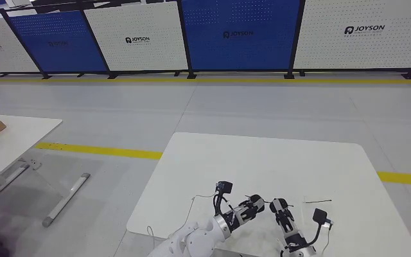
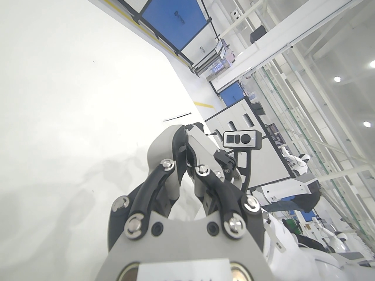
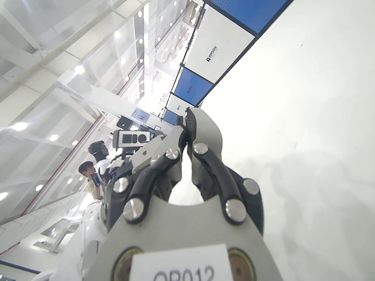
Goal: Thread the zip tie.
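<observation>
A thin black zip tie [image 1: 318, 202] lies flat on the white table [image 1: 257, 160], near its front right part. My left gripper [image 1: 255, 202] hovers low over the table's front, shut on another thin black zip tie. Its pressed fingertips [image 2: 182, 135] point towards the zip tie [image 2: 177, 116] on the table, which lies a short way beyond them. My right gripper [image 1: 277, 207] sits right beside the left one, between it and the zip tie on the table, and is shut on a thin black zip tie too. In the right wrist view that gripper [image 3: 186, 119] has its pads pressed together above bare table [image 3: 307, 89].
The table's front edge runs just below both arms. A second white table [image 1: 19, 135] stands off to the left across the floor. Blue and white partition panels [image 1: 241, 35] and a yellow floor line [image 1: 96, 151] lie behind.
</observation>
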Action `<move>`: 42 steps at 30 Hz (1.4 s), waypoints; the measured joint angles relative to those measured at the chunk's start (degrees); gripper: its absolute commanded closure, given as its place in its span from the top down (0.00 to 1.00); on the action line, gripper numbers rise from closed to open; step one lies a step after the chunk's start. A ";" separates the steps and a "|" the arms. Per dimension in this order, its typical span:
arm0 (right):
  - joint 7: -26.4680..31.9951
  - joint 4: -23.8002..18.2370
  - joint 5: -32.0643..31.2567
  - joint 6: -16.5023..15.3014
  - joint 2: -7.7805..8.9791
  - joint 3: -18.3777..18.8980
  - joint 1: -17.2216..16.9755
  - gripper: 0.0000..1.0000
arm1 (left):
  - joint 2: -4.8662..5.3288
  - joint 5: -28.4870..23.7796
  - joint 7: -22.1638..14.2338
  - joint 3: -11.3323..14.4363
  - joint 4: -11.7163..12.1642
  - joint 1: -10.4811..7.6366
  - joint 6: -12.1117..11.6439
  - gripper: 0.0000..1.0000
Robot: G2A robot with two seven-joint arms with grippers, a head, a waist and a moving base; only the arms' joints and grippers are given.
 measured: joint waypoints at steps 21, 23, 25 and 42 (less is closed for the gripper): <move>-0.89 -0.22 -0.14 0.00 -0.12 0.69 -0.76 0.00 | -0.17 -1.49 1.47 -0.74 0.02 0.21 0.17 0.00; -1.05 -0.37 -0.34 0.00 -0.12 0.79 -0.83 0.00 | -0.17 -1.44 1.50 -0.76 -0.05 0.30 0.14 0.00; -1.31 -0.54 -0.52 0.00 -0.12 0.89 -0.94 0.00 | -0.17 -1.31 1.51 -0.77 -0.14 0.36 0.15 0.00; -1.52 -1.56 -2.77 0.00 -0.16 0.93 -1.38 0.11 | -0.12 0.05 -0.07 -0.40 -1.34 0.42 -0.13 0.00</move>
